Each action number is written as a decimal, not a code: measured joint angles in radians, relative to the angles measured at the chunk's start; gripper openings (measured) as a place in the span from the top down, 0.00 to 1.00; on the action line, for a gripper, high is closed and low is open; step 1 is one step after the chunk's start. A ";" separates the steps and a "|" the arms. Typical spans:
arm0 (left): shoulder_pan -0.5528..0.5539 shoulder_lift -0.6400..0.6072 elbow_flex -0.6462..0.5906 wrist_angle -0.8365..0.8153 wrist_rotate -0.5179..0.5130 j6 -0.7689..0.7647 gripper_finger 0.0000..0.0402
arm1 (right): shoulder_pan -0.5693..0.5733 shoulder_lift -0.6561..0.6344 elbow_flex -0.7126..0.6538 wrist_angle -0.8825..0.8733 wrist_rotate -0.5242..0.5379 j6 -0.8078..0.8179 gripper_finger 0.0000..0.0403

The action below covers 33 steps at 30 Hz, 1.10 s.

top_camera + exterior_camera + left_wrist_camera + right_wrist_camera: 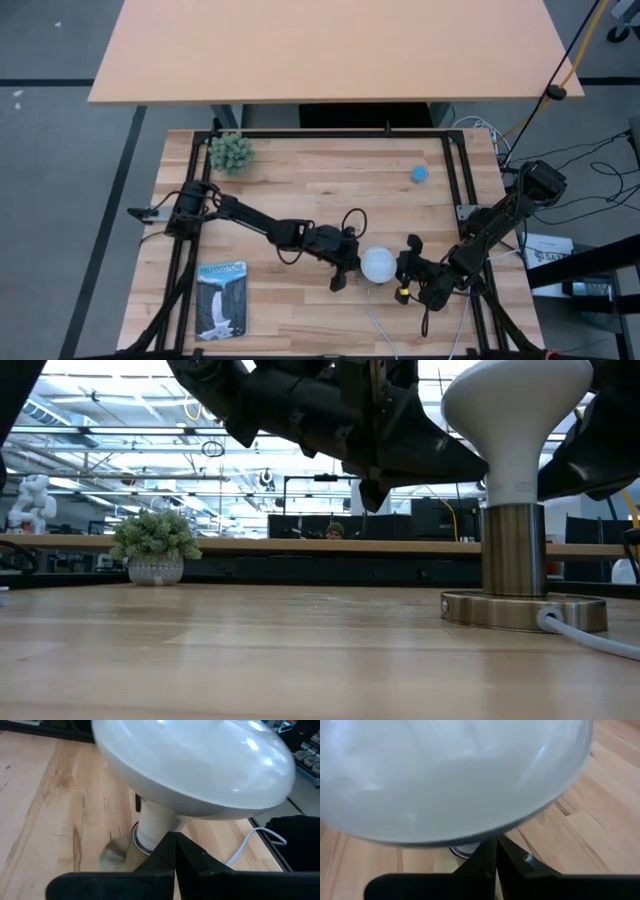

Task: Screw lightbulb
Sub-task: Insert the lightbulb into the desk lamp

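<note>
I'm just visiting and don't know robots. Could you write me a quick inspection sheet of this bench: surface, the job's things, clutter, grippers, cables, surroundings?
Surface: wooden table, light planks inside a dark frame.
Job's things: lightbulb stands upright in the silvery socket on its round base.
Clutter: small potted plant at the far left, small blue object at the far right, a booklet at the near left.
Grippers: left gripper close on the bulb's left, fingers shut; right gripper close on its right, fingers shut; neither holds the bulb.
Cables: white cord runs from the socket base.
Surroundings: a second, bare table beyond; a large hall behind.
</note>
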 joint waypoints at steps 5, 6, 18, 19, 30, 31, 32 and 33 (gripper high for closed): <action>0.001 0.000 0.000 -0.020 -0.073 0.001 1.00 | 0.000 0.000 0.000 0.032 -0.062 -0.017 1.00; 0.002 0.000 0.000 -0.027 -0.130 0.001 1.00 | -0.001 0.000 0.000 0.046 -0.116 -0.016 1.00; -0.017 0.000 0.000 -0.123 -0.100 -0.035 1.00 | 0.000 0.000 0.000 0.062 -0.234 -0.013 1.00; -0.022 0.000 0.000 -0.134 -0.098 -0.035 1.00 | 0.000 0.000 0.000 0.062 -0.235 -0.006 1.00; -0.051 0.000 -0.002 -0.258 -0.102 -0.078 1.00 | 0.002 0.094 0.000 0.062 -0.240 0.162 1.00; -0.059 0.004 -0.002 -0.252 -0.103 -0.080 1.00 | 0.004 0.113 0.000 0.066 -0.240 0.182 1.00; -0.068 0.008 -0.001 -0.245 -0.106 -0.082 1.00 | 0.007 0.132 0.000 0.075 -0.240 0.199 1.00; -0.076 0.012 -0.001 -0.247 -0.107 -0.086 1.00 | 0.011 0.149 0.000 0.093 -0.240 0.214 1.00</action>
